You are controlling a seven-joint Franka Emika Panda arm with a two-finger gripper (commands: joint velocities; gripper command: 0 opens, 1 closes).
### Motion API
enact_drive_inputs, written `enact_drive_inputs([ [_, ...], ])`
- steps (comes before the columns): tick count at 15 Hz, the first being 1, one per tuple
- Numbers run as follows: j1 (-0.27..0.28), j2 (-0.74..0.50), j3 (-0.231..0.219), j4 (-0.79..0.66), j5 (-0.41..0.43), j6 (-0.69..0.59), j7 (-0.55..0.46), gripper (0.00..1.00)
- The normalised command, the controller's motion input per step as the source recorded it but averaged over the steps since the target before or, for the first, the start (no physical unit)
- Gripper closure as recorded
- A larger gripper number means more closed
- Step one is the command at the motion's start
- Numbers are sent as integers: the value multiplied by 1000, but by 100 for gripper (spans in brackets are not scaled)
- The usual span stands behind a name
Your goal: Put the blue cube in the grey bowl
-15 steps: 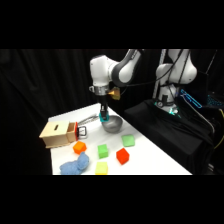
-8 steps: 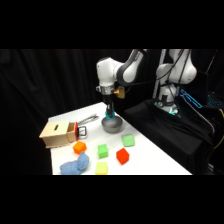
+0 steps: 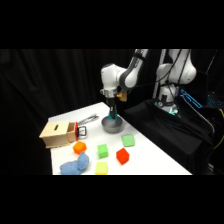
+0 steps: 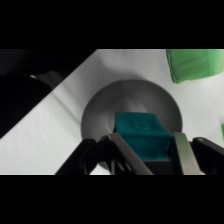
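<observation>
In the wrist view the teal-blue cube (image 4: 141, 135) sits between my two fingers, with my gripper (image 4: 145, 150) shut on it. The cube hangs directly over the inside of the grey bowl (image 4: 107, 107), which fills the middle of that view. From the side, my gripper (image 3: 112, 116) reaches straight down to the grey bowl (image 3: 113, 126) near the table's back edge, and a bit of the blue cube (image 3: 112, 116) shows at the fingertips just above the rim.
A wooden box (image 3: 58, 134) stands at the left with metal tongs (image 3: 88, 120) behind it. In front lie an orange block (image 3: 79, 147), a lumpy light-blue object (image 3: 75, 164), green blocks (image 3: 103, 151) (image 3: 128, 140), a red block (image 3: 122, 156) and a yellow block (image 3: 101, 167).
My gripper has moved right and down with the blue cube, from beside the bowl to right over it.
</observation>
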Motion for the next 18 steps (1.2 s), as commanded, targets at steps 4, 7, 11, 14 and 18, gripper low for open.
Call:
enact_drive_inputs([
  [4, -16, 166, 0, -36, 87, 452, -188, 74],
  [7, -12, 160, 7, 22, 131, 337, -210, 24],
  [11, -6, 20, 0, 23, 121, 148, -208, 2],
  [14, -42, -246, 35, -29, 149, -81, -301, 0],
  [18, -98, -469, 70, -12, 223, -480, -418, 0],
])
